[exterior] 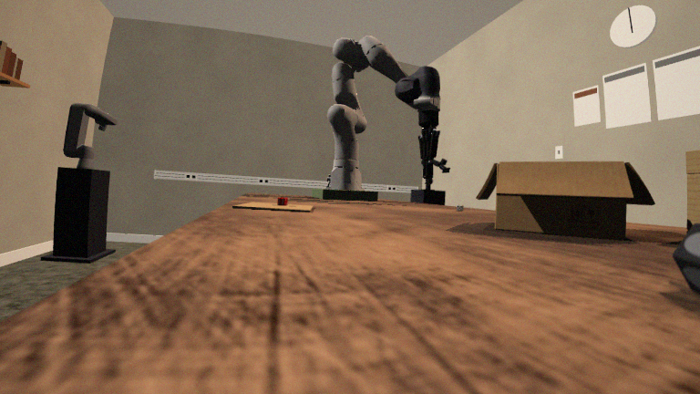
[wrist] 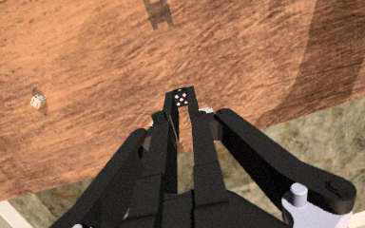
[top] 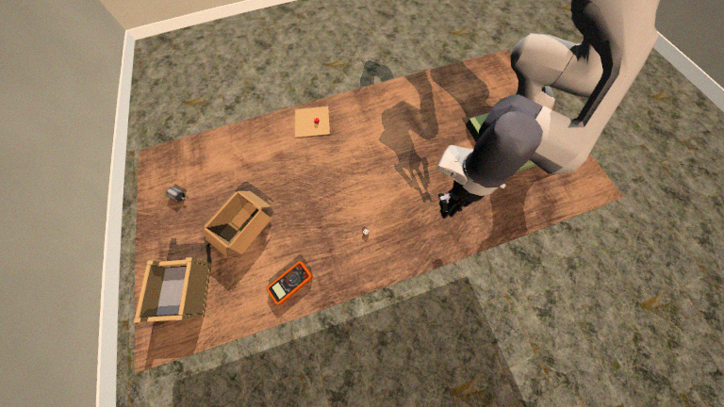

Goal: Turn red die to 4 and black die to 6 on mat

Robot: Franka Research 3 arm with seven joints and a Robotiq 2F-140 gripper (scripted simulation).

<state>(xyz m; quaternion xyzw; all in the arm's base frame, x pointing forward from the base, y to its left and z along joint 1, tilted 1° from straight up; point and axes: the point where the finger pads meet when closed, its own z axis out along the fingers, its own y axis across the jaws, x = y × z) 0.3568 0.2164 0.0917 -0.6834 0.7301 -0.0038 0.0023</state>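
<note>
Brown wood grain runs across the tabletop [top: 336,184] [exterior: 335,291] [wrist: 95,47] under our gripper [top: 444,214] [exterior: 427,187] [wrist: 182,100], whose fingers point down, clenched on the black die [wrist: 181,99]. We see the die only from the wrist, held at the fingertips; the fingers cover its flanks, and its far side is hidden. Its visible face, seemingly a five, points back toward the wrist camera, with part of another pip at its upper edge. Being a cube, it has no long axis. We cannot tell which number is on top.

Nearest to the gripper on the tabletop is the white die [top: 365,231] [exterior: 459,208] [wrist: 38,101], leftward from the fingertips in the top and wrist views; its pips are too small for us to count surely. Well apart, up and left of the gripper from above, the red die [top: 316,121] [exterior: 282,201] rests on the tan mat [top: 304,124] [exterior: 250,207], its top number unreadable.
</note>
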